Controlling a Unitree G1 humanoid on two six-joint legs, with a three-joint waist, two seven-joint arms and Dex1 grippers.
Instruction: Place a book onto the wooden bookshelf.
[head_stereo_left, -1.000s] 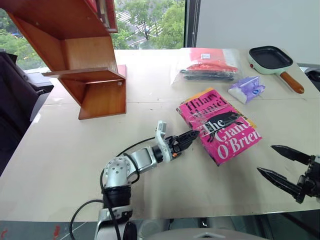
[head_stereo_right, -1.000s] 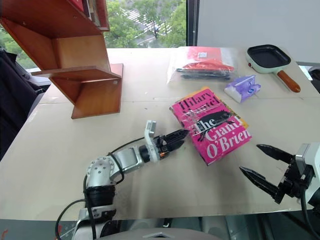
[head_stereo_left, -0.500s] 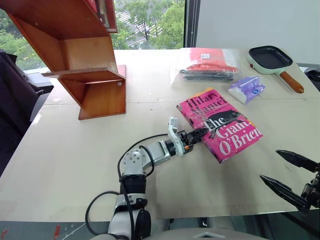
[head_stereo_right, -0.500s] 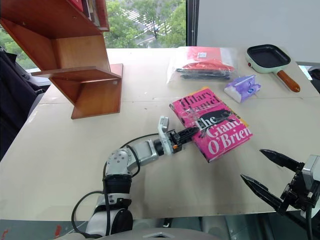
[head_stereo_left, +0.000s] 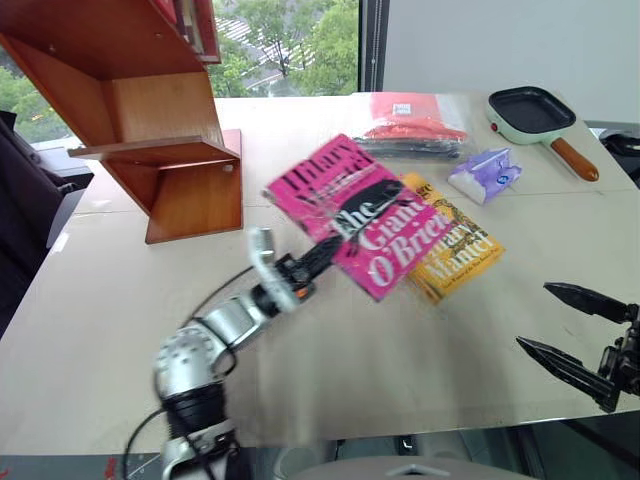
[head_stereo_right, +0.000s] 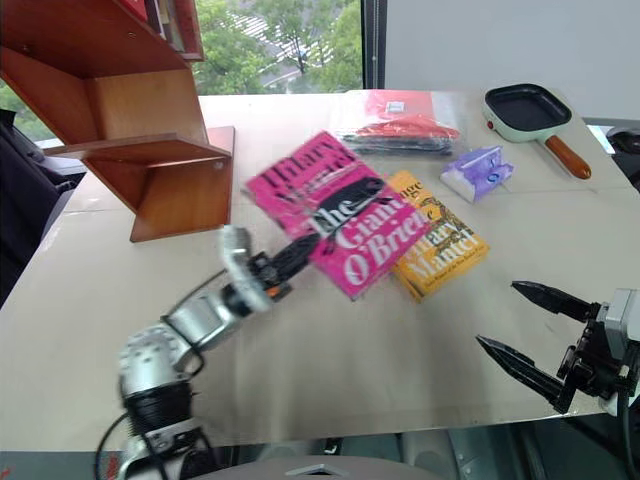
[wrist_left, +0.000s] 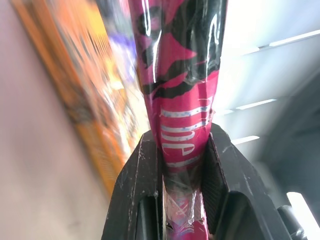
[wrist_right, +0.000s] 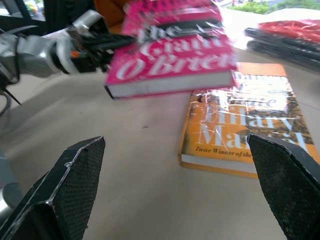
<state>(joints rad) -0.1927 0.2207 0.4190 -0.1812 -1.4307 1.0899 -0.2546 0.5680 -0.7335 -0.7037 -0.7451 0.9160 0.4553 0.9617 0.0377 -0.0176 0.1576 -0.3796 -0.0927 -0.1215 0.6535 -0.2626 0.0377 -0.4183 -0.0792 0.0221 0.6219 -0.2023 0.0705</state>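
Clutter sits along the far side of the pale table (head_stereo_left: 120, 330): a clear plastic bag of red and black items (head_stereo_left: 418, 132), a small purple-and-white pouch (head_stereo_left: 486, 175) and a mint-green square pan with a wooden handle (head_stereo_left: 540, 118). None of it lies between the glossy bright pink paperback book (head_stereo_left: 350, 212) and the large reddish-brown wooden bookshelf (head_stereo_left: 150, 110) with slanted panels, which stands at the table's far left corner, its upper part cut off. The left gripper (head_stereo_left: 322, 255) clamps the pink book by its near edge, holding it off the table, blurred, above a yellow paperback (head_stereo_left: 455, 250) that lies flat and half covered. The right gripper (head_stereo_right: 520, 325) hangs with its black fingers spread wide at the near right edge, holding nothing.
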